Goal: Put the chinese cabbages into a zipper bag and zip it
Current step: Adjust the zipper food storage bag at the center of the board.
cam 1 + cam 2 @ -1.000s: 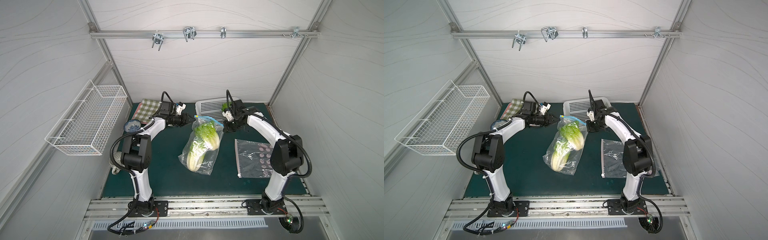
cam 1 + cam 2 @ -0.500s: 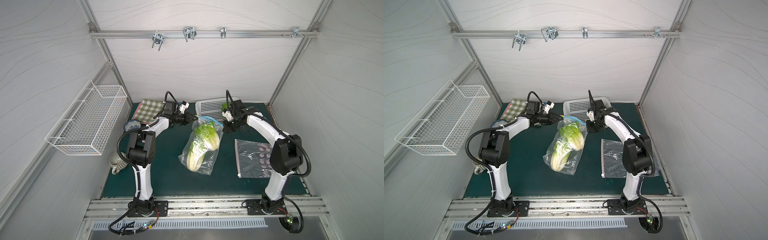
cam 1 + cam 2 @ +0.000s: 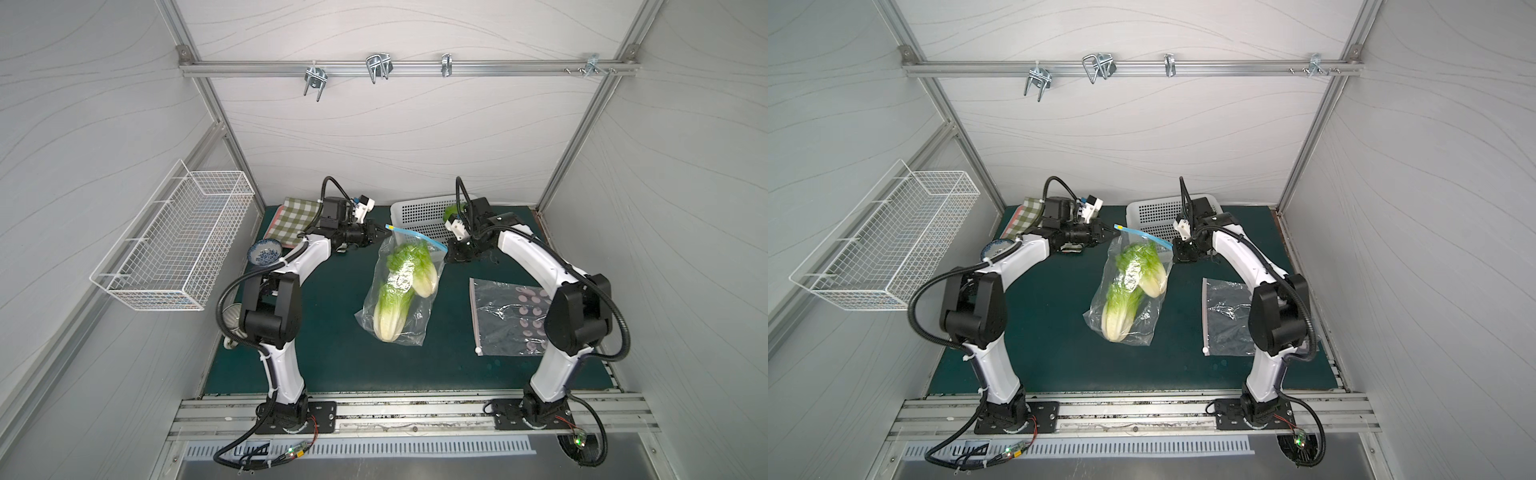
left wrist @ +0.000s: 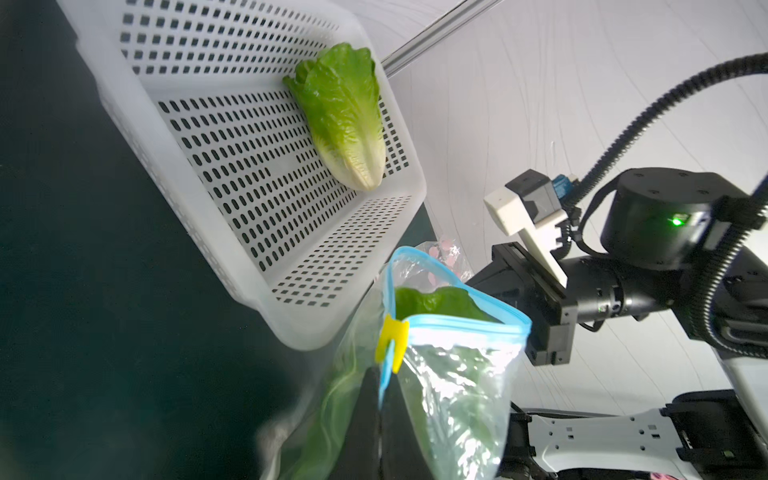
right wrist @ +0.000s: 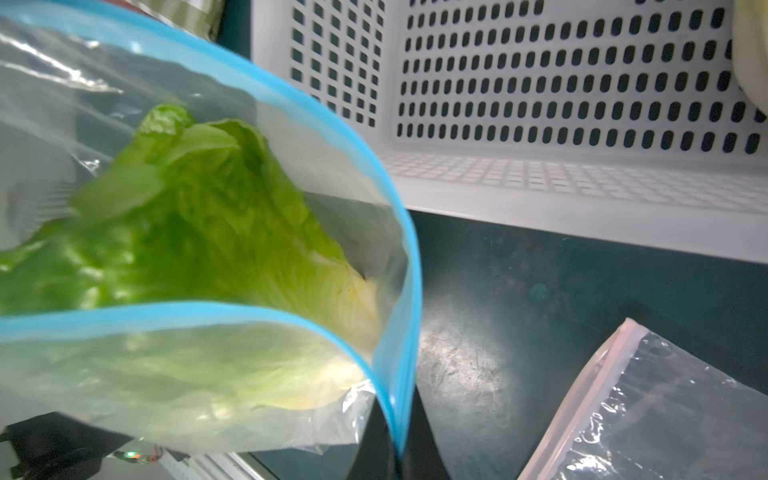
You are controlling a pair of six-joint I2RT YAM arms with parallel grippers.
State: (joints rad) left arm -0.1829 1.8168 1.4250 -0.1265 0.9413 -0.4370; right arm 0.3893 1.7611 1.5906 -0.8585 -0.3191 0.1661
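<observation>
A clear zipper bag [image 3: 401, 320] [image 3: 1133, 320] with a blue zip strip lies mid-table, its mouth raised and gaping. Two chinese cabbages [image 3: 390, 309] [image 3: 424, 272] lie inside it, leaves toward the mouth [image 5: 199, 216]. My left gripper [image 3: 384, 232] [image 4: 380, 374] is shut on the strip's end just below the yellow slider [image 4: 391, 343]. The opposite end of the strip is pinched in my right gripper [image 3: 446, 253] [image 5: 399, 415], which is shut. A third cabbage [image 4: 345, 124] [image 3: 449, 212] lies in the white perforated basket [image 3: 415, 216] behind the bag.
A second flat zipper bag [image 3: 511, 320] with pink dots lies under the right arm. A checked cloth [image 3: 297, 214] and a blue-patterned bowl [image 3: 266, 252] sit at the back left. A white wire basket [image 3: 174, 245] hangs on the left wall.
My left gripper has closed on the bag's zip end and risen a little. The right gripper and the bag's mouth have risen slightly.
</observation>
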